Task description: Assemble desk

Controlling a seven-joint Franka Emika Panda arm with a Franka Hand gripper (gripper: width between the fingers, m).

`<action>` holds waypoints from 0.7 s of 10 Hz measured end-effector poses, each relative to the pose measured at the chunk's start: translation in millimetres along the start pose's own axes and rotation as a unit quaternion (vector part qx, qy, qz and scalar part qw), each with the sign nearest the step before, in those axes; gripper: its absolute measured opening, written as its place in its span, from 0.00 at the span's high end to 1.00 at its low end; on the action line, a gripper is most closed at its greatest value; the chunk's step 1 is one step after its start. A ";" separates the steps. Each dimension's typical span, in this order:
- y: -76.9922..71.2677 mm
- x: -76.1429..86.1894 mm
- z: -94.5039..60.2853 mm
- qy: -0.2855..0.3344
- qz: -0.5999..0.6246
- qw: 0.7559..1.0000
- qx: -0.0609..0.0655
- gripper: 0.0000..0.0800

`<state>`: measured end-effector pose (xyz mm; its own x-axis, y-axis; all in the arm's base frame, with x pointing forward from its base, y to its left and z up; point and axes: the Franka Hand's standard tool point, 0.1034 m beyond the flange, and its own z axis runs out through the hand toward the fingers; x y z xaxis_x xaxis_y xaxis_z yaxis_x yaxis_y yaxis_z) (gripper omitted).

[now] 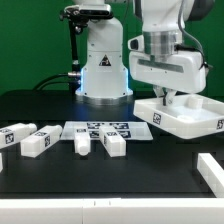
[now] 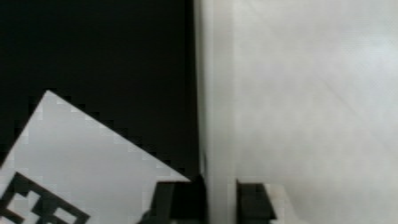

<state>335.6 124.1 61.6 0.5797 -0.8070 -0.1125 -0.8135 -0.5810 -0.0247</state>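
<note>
The white desk tabletop point(image 1: 187, 114) lies flat at the exterior view's right, with a tag on its side. My gripper point(image 1: 167, 98) stands straight down over its far-left edge. In the wrist view the two dark fingers point(image 2: 173, 203) stand on either side of the tabletop's point(image 2: 302, 100) thin edge wall, and the jaws are closed against it. Several white square-section legs with tags lie loose on the black table at the left: one point(image 1: 15, 136), another point(image 1: 38, 143), another point(image 1: 82, 143) and one more point(image 1: 114, 144).
The marker board point(image 1: 98, 129) lies flat between the legs and the tabletop; its corner also shows in the wrist view point(image 2: 80, 160). The robot base point(image 1: 103, 65) stands behind. A white block point(image 1: 212, 170) sits at the front right.
</note>
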 end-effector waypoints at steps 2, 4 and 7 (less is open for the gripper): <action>-3.6 4.0 -12.9 0.001 -0.002 1.000 -0.004 0.93; -9.6 25.0 -44.7 0.010 0.001 1.000 0.018 0.93; -19.7 47.8 -64.0 0.009 0.009 0.999 0.043 0.93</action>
<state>382.3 90.2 120.3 0.5655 -0.8192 -0.0955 -0.8240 -0.5561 -0.1086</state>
